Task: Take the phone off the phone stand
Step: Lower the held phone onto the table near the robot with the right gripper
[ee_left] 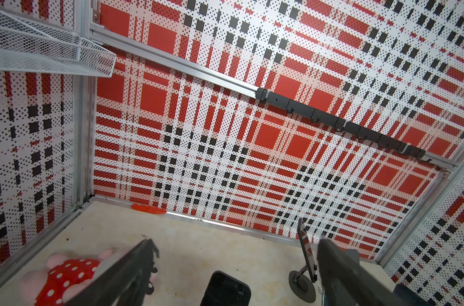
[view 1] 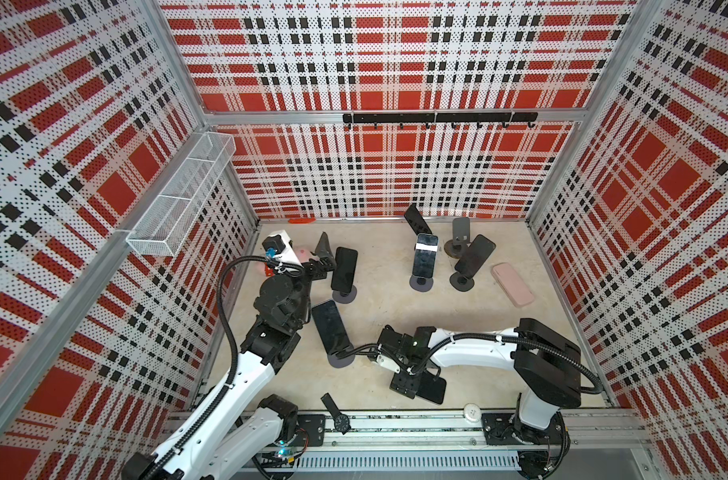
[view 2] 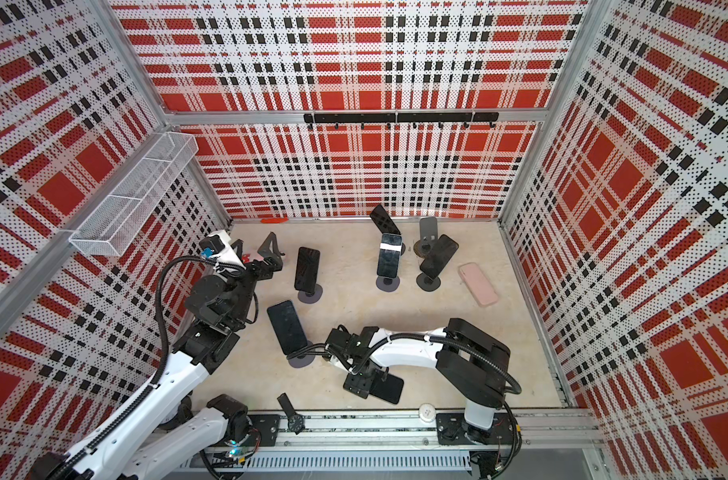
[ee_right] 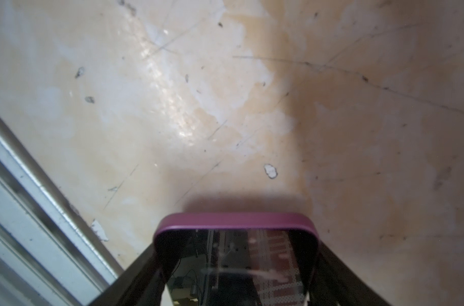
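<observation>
Beige tabletop (view 1: 395,324) bears five propped phones (view 1: 344,270); at six o'clock right gripper (ee_right: 237,265) flanks a sixth phone (ee_right: 236,220), grip unclear; left gripper (ee_left: 237,242) gapes.

Top views: we look steeply down from high above the front edge toward the back wall (view 1: 374,62), taking in the whole floor (view 1: 387,299); both show nearly the same scene.
Left wrist view: we sit low, facing the back wall; we share the hook rail (ee_left: 339,124) and mesh basket (ee_left: 40,53) with the top views.
Right wrist view: we look down from close to the floor, past a phone (ee_right: 236,254).
</observation>
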Robot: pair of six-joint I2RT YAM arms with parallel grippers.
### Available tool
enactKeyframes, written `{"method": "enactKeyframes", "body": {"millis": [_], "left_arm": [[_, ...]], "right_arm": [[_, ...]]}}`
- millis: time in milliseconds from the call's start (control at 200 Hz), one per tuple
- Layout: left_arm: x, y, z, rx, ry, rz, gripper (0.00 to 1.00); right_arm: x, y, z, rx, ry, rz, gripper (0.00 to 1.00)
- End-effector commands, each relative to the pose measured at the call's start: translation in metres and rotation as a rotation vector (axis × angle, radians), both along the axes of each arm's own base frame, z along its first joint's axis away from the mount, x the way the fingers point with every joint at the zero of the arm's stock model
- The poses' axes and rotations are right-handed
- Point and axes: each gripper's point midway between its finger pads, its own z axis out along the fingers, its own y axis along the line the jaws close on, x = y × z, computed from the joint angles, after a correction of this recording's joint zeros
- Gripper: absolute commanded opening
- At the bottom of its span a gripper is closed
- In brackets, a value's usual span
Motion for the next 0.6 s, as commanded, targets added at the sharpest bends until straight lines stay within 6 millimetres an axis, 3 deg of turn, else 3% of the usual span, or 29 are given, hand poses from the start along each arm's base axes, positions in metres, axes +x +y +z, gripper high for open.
{"method": "enactKeyframes", "body": {"millis": [0, 301, 476, 596], "left_arm": [[-0.005, 0.000, 0.004, -0.020, -0.028, -0.024, 0.98], [-0.005, 0.005, 0.006, -0.029, -0.023, -0.001, 0.98], [-0.006, 0.004, 0.005, -0.050, -0.030, -0.021, 0.98], [-0.005, 0.015, -0.001, -0.093, -0.020, -0.010, 0.98]], "right_arm": [[-0.001, 0.003, 0.000, 0.011, 0.003, 0.004, 0.80], [0.002, 0.006, 0.004, 0.022, -0.012, 0.001, 0.79], [0.005, 0.034, 0.053, 0.175, -0.011, -0.016, 0.80], [0.023, 0.042, 0.091, 0.258, -0.101, -0.051, 0.82]]}}
